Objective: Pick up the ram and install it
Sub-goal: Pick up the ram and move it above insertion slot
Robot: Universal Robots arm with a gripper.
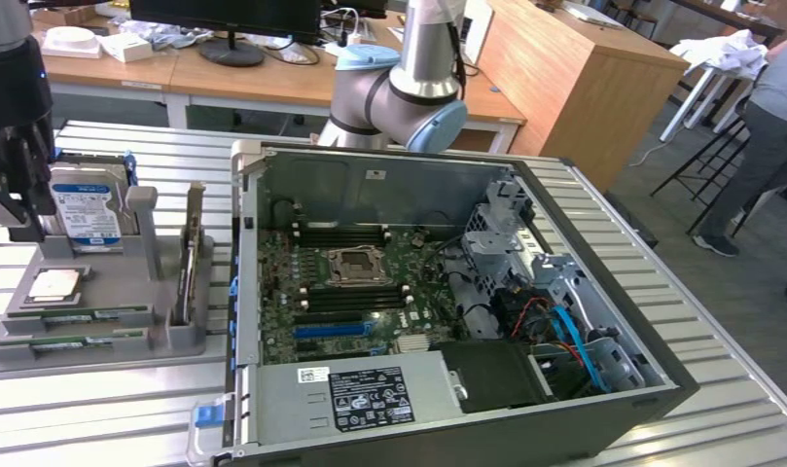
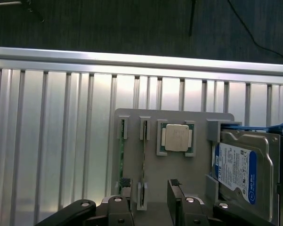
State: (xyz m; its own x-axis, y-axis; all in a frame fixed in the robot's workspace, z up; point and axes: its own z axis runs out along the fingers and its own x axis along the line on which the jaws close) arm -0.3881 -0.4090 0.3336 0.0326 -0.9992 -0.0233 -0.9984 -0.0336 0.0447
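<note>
- ram (image 2: 144, 165) sits in a narrow slot of the grey holder (image 2: 179, 120), next to the cpu (image 2: 177, 138); second ram stick (image 2: 121, 157) is in the parallel slot just beside it
- gripper (image 2: 150, 187) jaws are part open, nothing held; in the wrist view the ram lines up between the two fingers (image 2: 125, 184), and the second ram stick is close to one of them
- can't tell from either view whether the fingertips touch the holder
- wrist view adds: hard drive (image 2: 240, 172) standing in the holder's end bay, blue label to the camera, slatted metal table (image 2: 52, 141) under it all
- exterior view gives the wider layout: gripper (image 1: 15, 219) hangs over the holder (image 1: 108, 360) at the exterior view's left, in front of the hard drive (image 1: 89, 209)
- there the ram (image 1: 75, 316) and second ram stick (image 1: 69, 342) read as green strips in their slots; expansion card (image 1: 192, 258) is upright along the holder's edge
- open pc case (image 1: 367, 180) is just beside the holder, motherboard (image 1: 354, 311) exposed, dark memory slots either side of the cpu socket (image 1: 354, 261)
- person (image 1: 763, 126) stands at the exterior view's right edge, well apart from the holder
</note>
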